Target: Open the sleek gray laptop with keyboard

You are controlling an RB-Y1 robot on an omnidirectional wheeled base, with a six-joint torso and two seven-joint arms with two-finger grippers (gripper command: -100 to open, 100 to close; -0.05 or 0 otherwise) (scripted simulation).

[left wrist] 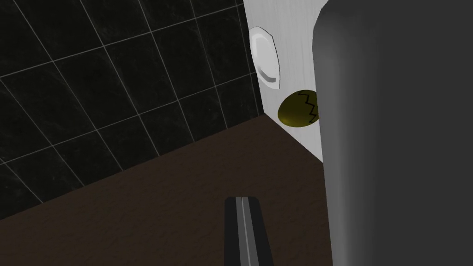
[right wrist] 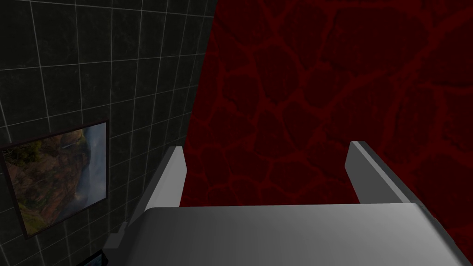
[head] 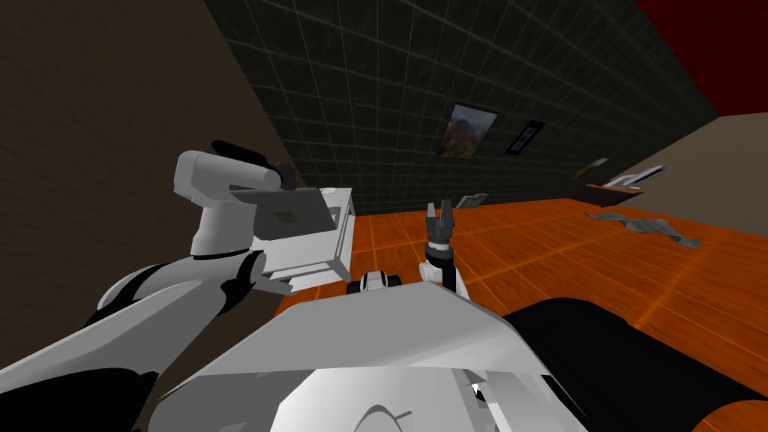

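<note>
A dark tiled wall meets a brown wall in the corner, and an orange floor runs out from them. In that corner stands a white desk with the gray laptop on top, close to the brown wall.

The left gripper is clenched: its two fingers lie pressed flat together with nothing between them. They point past the edge of the laptop, whose broad gray face rises just beside them. I cannot tell whether they touch it, and I cannot tell how far the lid is lifted.

The left arm is raised and bent, with the forearm lying across above the laptop's far edge and the wrist turned down behind it.

Beyond the fingers, on the desk top, a white round dish sits near the tiled wall. Next to it is a yellow oval thing with a black zigzag line, half hidden behind the laptop's edge.

The right gripper stands upright in front of the body, over the floor and well apart from the desk. Its fingers are spread wide and hold nothing.
</note>
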